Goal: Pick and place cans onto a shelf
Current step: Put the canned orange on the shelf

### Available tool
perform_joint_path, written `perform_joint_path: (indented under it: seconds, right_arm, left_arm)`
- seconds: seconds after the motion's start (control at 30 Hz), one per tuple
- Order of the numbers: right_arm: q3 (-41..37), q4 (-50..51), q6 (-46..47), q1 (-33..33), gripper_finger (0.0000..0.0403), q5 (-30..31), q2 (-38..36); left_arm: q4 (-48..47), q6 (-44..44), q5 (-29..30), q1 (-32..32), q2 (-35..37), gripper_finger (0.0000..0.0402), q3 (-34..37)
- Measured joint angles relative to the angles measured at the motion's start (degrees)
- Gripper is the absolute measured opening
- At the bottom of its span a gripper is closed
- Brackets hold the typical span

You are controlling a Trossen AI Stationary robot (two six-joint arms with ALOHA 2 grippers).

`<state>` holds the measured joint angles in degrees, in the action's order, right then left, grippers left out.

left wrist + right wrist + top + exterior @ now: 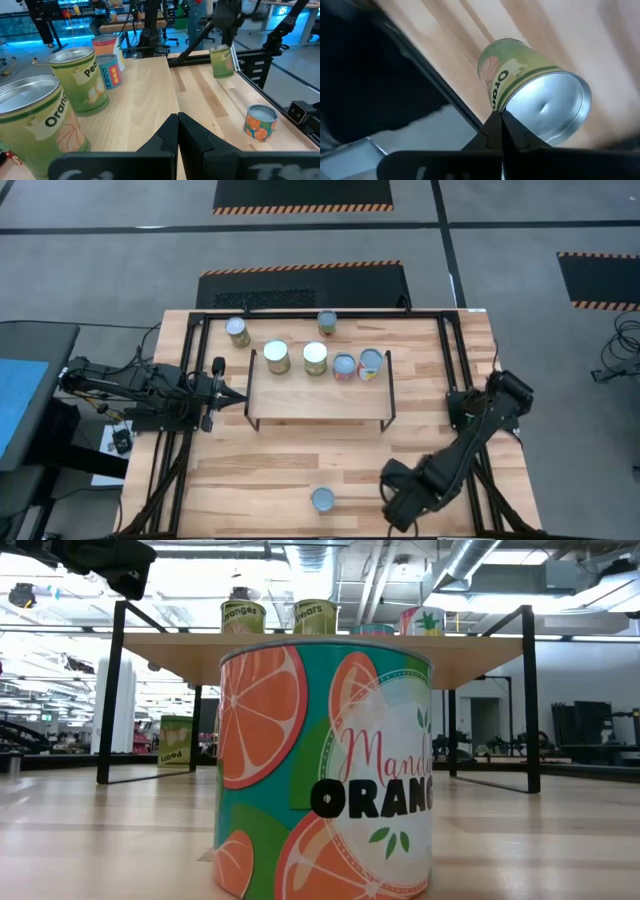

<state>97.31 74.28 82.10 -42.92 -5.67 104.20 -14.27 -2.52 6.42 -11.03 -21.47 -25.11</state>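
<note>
Right gripper (501, 131) fully closed, empty, beside orange can (532, 85)

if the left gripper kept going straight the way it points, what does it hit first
Probably nothing soon: the shut left gripper points along the bare front strip of the shelf, with the cans off to one side. Its height is unclear, so it could catch the shelf's edge.

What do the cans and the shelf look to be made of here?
The cans look like tin-plated metal: shiny silvery tops and glossy printed paper-like labels, as on the orange can. The shelf appears to be a pale, matte wooden board with visible grain, on thin black legs that look like painted metal.
</note>
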Motion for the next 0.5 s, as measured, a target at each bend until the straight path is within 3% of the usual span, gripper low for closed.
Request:
perform_joint_path:
  seconds: [0.27,0.5]
  right_arm:
    - [11.7,-4.6,-23.9,7.5,0.0009,9.9,0.2]
    - [16.0,-13.2,-46.3,16.5,0.0007,11.0,0.2]
  left_arm:
    - [0.0,0.0,0.0,0.0,0.0,0.0000,0.0]
    - [0.3,0.0,0.0,0.0,0.0,0.0000,0.0]
